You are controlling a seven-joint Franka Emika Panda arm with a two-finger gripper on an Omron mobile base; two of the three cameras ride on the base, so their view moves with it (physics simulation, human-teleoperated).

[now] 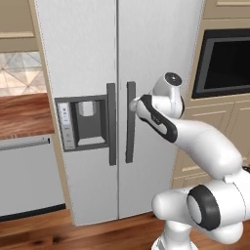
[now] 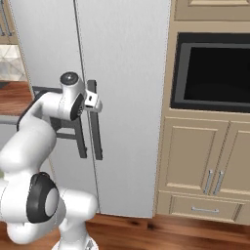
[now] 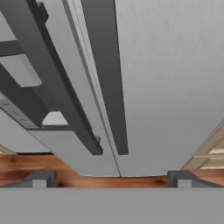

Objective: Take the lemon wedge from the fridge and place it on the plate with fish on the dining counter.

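Right in front of the closed fridge (image 1: 117,97) is where everything is parked, so the lemon wedge isn't seen yet; it's presumably shut away behind those doors. That wedge is judged to be tiny, light, a bit soft and probably slick, so a gentle pinch across its flat sides would be called for later. For now the thing to be grabbed is the right door's handle (image 1: 130,122), a stiff dark vertical bar that should be taken around its upper part and pulled squarely, since the door is likely heavy-ish. The arm is stretched forward with the wrist bent toward the doors, and the gripper (image 2: 95,103) is held just beside that handle's top. The jaws are spread fully wide and nothing is held between them.
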